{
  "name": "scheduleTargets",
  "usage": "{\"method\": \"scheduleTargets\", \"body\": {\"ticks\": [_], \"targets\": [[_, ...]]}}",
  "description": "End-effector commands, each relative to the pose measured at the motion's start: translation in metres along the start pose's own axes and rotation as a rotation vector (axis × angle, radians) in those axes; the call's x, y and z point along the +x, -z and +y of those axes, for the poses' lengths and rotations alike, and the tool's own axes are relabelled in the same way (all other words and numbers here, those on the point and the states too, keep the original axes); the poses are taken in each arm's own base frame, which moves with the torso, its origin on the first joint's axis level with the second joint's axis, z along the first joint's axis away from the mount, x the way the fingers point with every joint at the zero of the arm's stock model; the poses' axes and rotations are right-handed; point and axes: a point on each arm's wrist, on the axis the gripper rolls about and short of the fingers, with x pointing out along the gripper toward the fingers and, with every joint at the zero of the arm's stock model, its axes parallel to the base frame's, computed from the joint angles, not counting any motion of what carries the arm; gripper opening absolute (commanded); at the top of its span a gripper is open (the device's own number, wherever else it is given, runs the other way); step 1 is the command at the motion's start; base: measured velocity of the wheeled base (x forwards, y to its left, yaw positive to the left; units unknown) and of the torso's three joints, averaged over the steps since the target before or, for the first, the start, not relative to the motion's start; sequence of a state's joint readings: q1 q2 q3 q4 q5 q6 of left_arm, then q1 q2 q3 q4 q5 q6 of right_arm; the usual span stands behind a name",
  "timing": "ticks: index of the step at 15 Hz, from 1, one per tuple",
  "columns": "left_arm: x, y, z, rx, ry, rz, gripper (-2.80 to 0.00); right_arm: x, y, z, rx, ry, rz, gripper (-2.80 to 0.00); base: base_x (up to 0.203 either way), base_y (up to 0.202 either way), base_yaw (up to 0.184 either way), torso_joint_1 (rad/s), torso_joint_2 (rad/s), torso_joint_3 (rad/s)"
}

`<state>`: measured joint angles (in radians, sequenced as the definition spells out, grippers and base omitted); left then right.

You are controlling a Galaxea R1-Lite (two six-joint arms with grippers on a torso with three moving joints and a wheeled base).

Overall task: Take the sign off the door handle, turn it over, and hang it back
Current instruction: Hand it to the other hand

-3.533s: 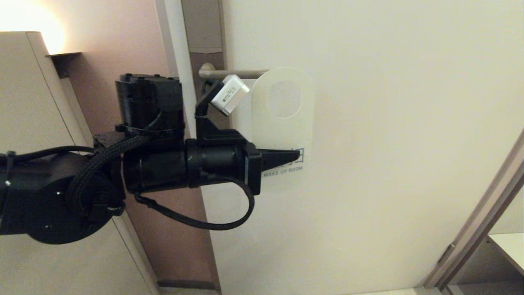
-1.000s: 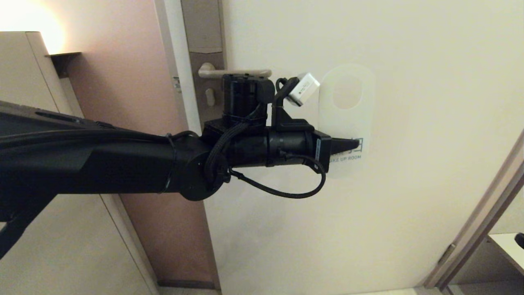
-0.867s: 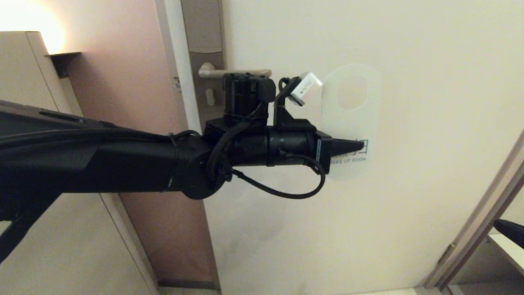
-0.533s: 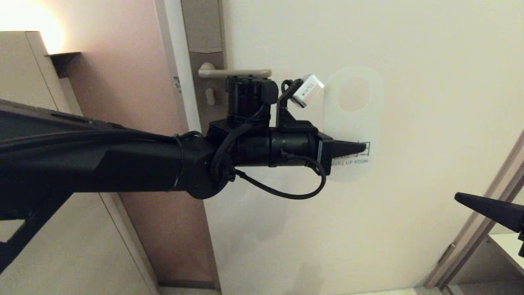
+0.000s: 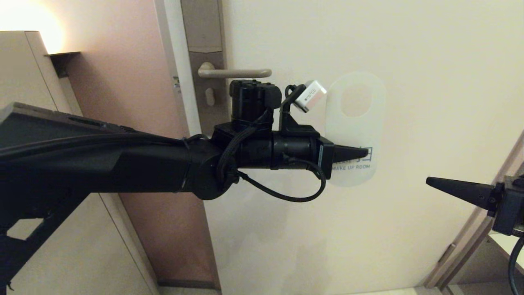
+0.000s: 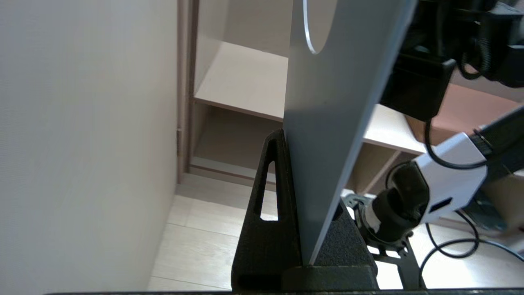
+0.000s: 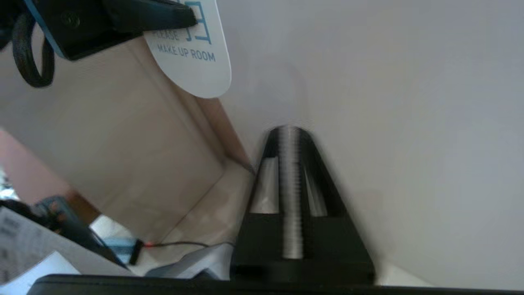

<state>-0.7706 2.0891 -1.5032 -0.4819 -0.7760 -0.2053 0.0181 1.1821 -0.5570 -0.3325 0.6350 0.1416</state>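
Observation:
The sign hangs free in front of the door, to the right of the door handle and off it. Its white face with "MAKE UP ROOM" is toward the head camera. My left gripper is shut on its lower part from the left. In the left wrist view the card stands pinched between the black fingers. My right gripper reaches in from the right, shut and empty, below and right of the sign. The right wrist view shows the sign's rounded end ahead of the right gripper.
The pale door fills the background, with the handle's tall plate at its left edge. A beige cabinet stands at the far left. A door frame and a shelf are at the lower right.
My left gripper carried the sign rightward off the handle, then slightly lower. The right gripper came into view from the lower right and moved up and left toward the sign.

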Motion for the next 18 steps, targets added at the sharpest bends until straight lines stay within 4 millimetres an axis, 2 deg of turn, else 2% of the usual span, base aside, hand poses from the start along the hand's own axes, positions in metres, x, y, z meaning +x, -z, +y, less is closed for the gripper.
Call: {"method": "scheduleTargets", "body": {"ticks": [1,7,9,18], "targets": [[0.001,0.001,0.001,-0.002,0.006,0.001,-2.80,0.005,0.002,-0.004,0.014,-0.007,0.019,0.00,0.000,0.000,0.000,0.000,0.00,0.000],[0.005,-0.014,0.000,-0.011,0.044,-0.031,-2.80,0.007,0.002,-0.005,0.008,-0.048,0.028,0.00,0.000,0.000,0.000,0.000,0.00,0.000],[0.006,-0.013,0.001,-0.015,0.060,-0.027,-2.80,0.008,0.002,-0.005,0.008,-0.056,0.030,0.00,0.000,0.000,0.000,0.000,0.00,0.000],[0.023,-0.010,-0.017,-0.045,0.113,-0.015,-2.80,0.018,-0.026,-0.004,-0.035,-0.182,0.000,0.00,0.000,0.000,0.000,0.000,0.00,0.000]]}}
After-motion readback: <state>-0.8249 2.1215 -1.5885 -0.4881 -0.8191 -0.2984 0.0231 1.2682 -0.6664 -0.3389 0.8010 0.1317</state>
